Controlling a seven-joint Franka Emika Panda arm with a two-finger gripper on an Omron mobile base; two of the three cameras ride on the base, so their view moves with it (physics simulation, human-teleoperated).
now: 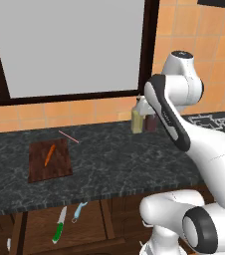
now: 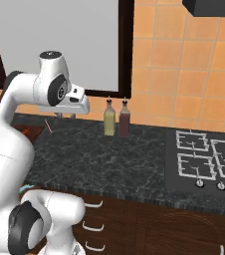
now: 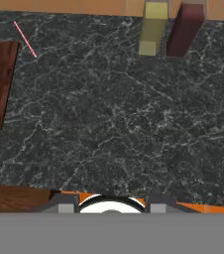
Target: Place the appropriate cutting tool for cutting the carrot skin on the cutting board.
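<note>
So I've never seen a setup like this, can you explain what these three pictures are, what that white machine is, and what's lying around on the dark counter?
It is a rendered kitchen. The white machine is a robot arm on a base that drives. Two pictures come from cameras on the base, behind the arm to its left and right. The third comes from a camera on the hand, looking down at the counter.

On the dark marbled counter lies a reddish-brown cutting board with a small orange carrot on it. A thin pink stick lies behind the board. Two bottles, one yellowish and one dark red, stand at the wall. A stove sits to the right.

Below the counter edge lie a green-handled knife and a light-blue peeler.

The pincer hangs above the counter, holding nothing that I can see.
</note>
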